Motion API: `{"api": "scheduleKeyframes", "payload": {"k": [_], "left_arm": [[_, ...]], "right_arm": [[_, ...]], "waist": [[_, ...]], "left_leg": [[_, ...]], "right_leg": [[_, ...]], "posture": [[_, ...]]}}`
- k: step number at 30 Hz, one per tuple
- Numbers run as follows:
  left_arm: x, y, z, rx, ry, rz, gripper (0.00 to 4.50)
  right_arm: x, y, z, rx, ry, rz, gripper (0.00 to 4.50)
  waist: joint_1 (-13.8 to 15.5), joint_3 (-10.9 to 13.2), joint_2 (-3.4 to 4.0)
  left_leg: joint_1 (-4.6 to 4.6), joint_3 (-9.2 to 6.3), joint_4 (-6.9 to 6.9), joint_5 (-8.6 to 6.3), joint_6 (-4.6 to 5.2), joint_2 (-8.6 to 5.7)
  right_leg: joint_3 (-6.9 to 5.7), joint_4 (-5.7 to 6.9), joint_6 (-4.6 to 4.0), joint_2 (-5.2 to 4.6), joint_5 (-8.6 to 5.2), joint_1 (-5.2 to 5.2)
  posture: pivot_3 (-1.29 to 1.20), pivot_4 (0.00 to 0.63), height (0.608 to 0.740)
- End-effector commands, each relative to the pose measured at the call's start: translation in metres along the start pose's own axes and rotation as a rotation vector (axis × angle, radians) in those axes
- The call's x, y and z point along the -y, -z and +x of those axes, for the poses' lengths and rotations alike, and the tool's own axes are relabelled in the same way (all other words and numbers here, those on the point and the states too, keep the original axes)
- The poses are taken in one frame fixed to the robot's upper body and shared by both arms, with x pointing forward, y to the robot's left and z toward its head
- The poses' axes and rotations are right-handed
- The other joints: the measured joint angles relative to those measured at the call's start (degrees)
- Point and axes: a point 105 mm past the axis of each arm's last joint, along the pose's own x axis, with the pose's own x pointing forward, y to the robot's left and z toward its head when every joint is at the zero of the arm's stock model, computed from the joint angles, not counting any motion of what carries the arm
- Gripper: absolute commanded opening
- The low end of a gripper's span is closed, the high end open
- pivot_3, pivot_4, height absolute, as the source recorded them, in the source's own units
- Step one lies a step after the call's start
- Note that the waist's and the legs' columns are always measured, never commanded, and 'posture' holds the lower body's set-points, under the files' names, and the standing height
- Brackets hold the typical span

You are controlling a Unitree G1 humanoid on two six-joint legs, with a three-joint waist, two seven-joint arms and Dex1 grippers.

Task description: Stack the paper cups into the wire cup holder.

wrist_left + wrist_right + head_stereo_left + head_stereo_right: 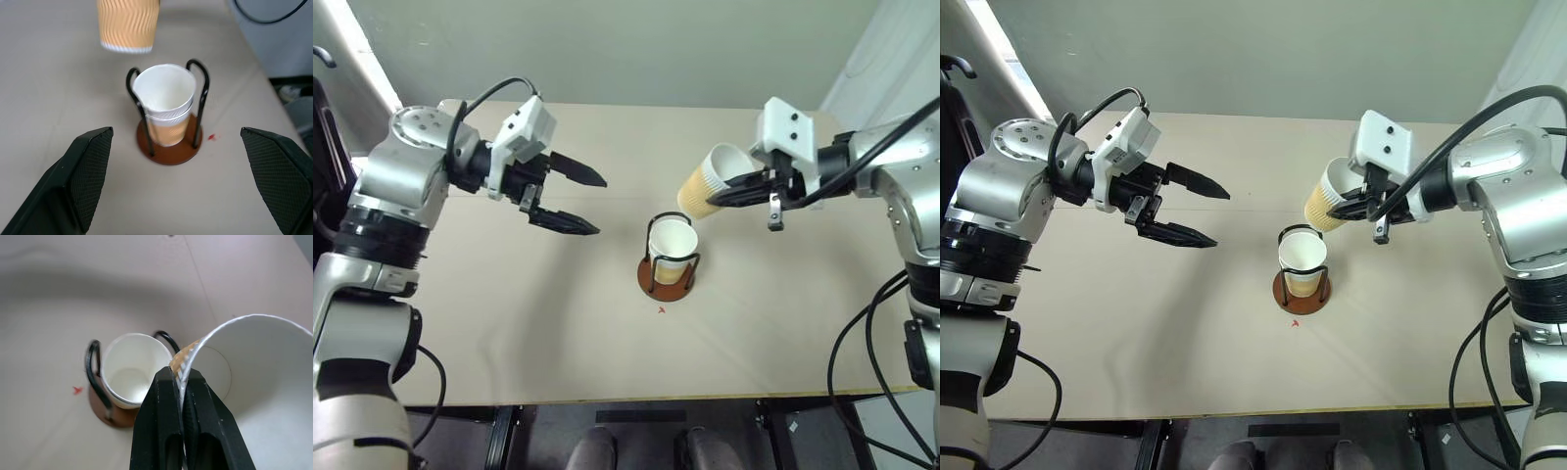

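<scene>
The wire cup holder (670, 274) stands mid-tabletop (509, 313) with two nested paper cups (672, 245) inside. My right tool (717, 199) pinches a third cup's (710, 182) rim just above it; my left tool (591, 203) gapes wide, empty.

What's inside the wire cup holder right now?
The wire cup holder holds nested paper cups: two white rims show, one just under the other. The top cup's inside looks empty. The wire and cup walls hide whether more sit below.
</scene>
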Motion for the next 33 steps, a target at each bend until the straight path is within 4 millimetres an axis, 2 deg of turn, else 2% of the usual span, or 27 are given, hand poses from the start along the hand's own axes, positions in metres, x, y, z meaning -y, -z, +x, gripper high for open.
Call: {"api": "scheduleKeyframes", "payload": {"k": [1,15,21,27,30,33], "left_arm": [[0.005,-0.010,-0.002,0.017,0.035,0.030,4.50],[0.008,-0.004,-0.002,0.014,0.032,0.014,4.50],[0.007,-0.005,-0.001,0.013,0.031,0.019,4.50],[0.006,-0.006,-0.004,0.004,0.016,0.026,4.50],[0.005,-0.006,-0.005,0.002,0.011,0.027,4.50],[0.006,-0.005,-0.005,0.000,0.010,0.026,4.50]], "right_arm": [[-0.006,-0.013,0.000,0.020,-0.020,-0.051,0.04],[-0.036,0.001,0.019,-0.010,-0.168,-0.075,0.04],[-0.034,0.015,0.030,-0.048,-0.168,-0.114,0.04],[-0.034,0.016,0.034,-0.053,-0.191,-0.139,0.04],[-0.032,0.003,0.034,0.006,-0.186,-0.109,0.60],[-0.022,-0.016,0.029,0.097,-0.146,-0.046,1.64]], "waist": [[-0.01,0.00,0.00],[-0.11,0.00,0.00],[-0.20,0.00,0.00],[-0.29,0.00,0.00],[-0.50,0.00,0.00],[-0.74,0.00,0.00]], "left_leg": [[0.00,0.00,0.00,0.00,0.00,0.00],[0.00,0.00,0.03,0.01,0.00,0.00],[0.00,0.00,0.05,0.01,0.00,0.00],[0.00,-0.01,0.06,0.01,0.00,0.00],[0.00,-0.01,0.06,0.01,0.00,0.00],[0.00,0.01,0.06,0.02,0.00,0.00]], "right_leg": [[0.00,-0.01,0.00,0.00,0.00,-0.01],[0.01,0.00,0.00,0.00,0.00,-0.03],[0.01,0.04,0.00,0.00,0.00,-0.04],[0.02,0.04,0.00,0.00,0.00,-0.04],[0.02,0.05,0.00,0.00,0.00,-0.04],[0.00,0.06,0.00,0.01,0.00,-0.08]], "posture": [[0.00,0.150,0.740],[0.00,0.150,0.740],[0.00,0.150,0.740],[0.00,0.150,0.740],[0.00,0.150,0.740],[0.00,0.150,0.740]]}}
